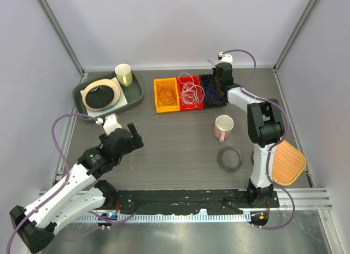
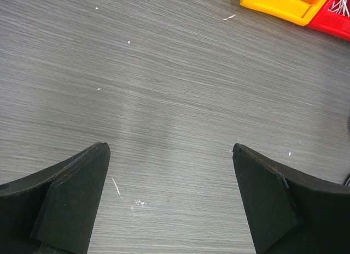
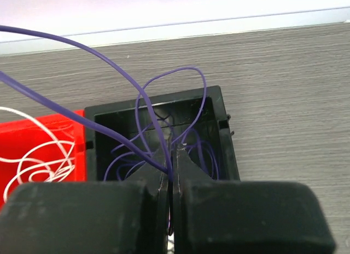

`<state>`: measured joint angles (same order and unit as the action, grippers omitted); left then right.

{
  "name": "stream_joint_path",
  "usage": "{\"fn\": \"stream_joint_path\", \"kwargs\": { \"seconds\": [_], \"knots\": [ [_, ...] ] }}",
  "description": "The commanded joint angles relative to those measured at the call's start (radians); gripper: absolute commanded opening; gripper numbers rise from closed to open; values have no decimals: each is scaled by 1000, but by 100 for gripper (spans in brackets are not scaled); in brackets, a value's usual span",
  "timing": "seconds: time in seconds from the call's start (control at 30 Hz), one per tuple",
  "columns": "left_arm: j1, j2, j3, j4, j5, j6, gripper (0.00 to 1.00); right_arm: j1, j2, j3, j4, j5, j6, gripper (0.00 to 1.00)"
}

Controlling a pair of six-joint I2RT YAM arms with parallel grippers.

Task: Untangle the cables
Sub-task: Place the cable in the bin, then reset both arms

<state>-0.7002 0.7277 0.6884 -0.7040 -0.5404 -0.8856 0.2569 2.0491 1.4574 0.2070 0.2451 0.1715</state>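
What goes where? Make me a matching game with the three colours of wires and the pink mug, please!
Things:
1. orange cables
2. white cables
3. purple cables
4. pink mug

Places:
A. in the red bin
B. on the table, near the black ring
C. in the yellow bin
D. in the black bin

Pairs: 1-C, 2-A, 3-D, 4-B
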Motion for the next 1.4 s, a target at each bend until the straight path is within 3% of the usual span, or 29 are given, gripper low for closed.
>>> {"fn": "stream_joint_path", "kwargs": {
  "seconds": [0.0, 0.23, 0.47, 0.63, 0.8, 1.07, 1.1, 1.13, 1.17, 1.3, 1.37],
  "knots": [
    [1, -13, 2, -2, -29, -15, 100, -11, 46, 110, -96, -20, -4, 1],
    [1, -8, 3, -3, -38, -18, 100, -11, 94, 138, -167, -27, 5, 2],
    [1, -8, 3, -6, -38, -21, 100, -11, 114, 162, -173, -17, -9, 14],
    [1, -10, 8, -8, -33, -23, 100, -10, 31, 202, -184, 19, -33, 27],
    [1, -20, 10, -11, -23, -23, 100, -8, -56, 213, -199, 10, -36, 33],
    [1, -36, 13, -12, -26, -27, 100, -7, -179, 209, -259, -18, -1, 64],
    [1, -33, 16, -15, -26, -29, 100, -7, -205, 198, -258, -20, 3, 71],
    [1, -30, 20, -15, -27, -29, 100, -7, -233, 163, -245, -30, 11, 85],
    [1, -27, 23, -17, -29, -29, 100, -7, -262, 135, -233, -35, 20, 89],
    [1, -19, 20, -22, -38, -30, 100, -7, -476, -17, -167, -50, 68, 91],
    [1, -19, 2, -5, -32, -32, 100, -7, -539, -48, -283, -20, 72, 91]
  ]
}}
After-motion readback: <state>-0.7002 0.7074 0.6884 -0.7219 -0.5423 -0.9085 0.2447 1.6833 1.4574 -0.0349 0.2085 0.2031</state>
